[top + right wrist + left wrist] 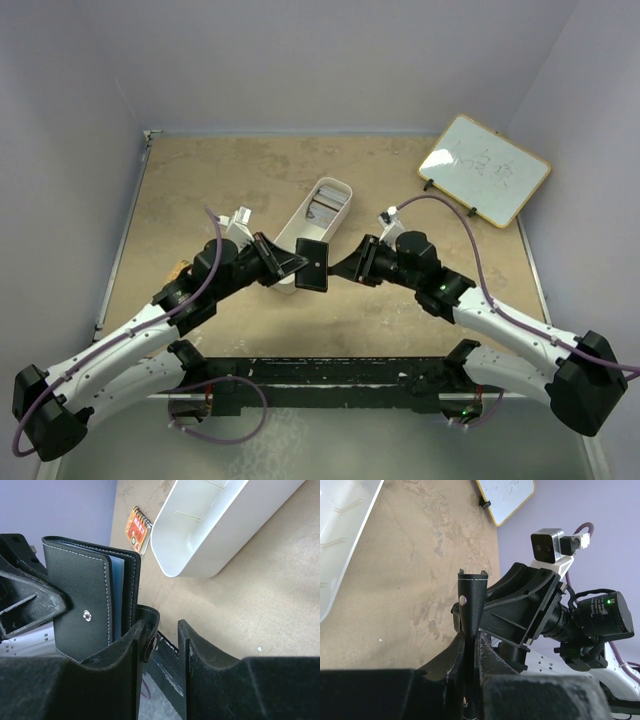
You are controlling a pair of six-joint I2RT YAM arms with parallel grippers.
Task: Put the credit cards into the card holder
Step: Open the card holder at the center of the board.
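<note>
The black card holder (312, 264) hangs in the air in front of the white tray, held upright. My left gripper (293, 265) is shut on it; in the left wrist view it stands edge-on (471, 597) between the closed jaws of that gripper (469, 641). My right gripper (346, 266) is open right beside the holder's other side. In the right wrist view the holder (80, 605) shows its blue-grey inside, and its snap tab (149, 630) curls over one fingertip, inside the gap of the right gripper (159, 632). The credit cards (323, 210) lie stacked in the tray's far end.
The long white tray (300, 225) lies at table centre and also shows in the right wrist view (200, 535). A whiteboard (484, 168) leans at the back right. A small orange notepad (137, 528) lies left of the tray, by the left arm.
</note>
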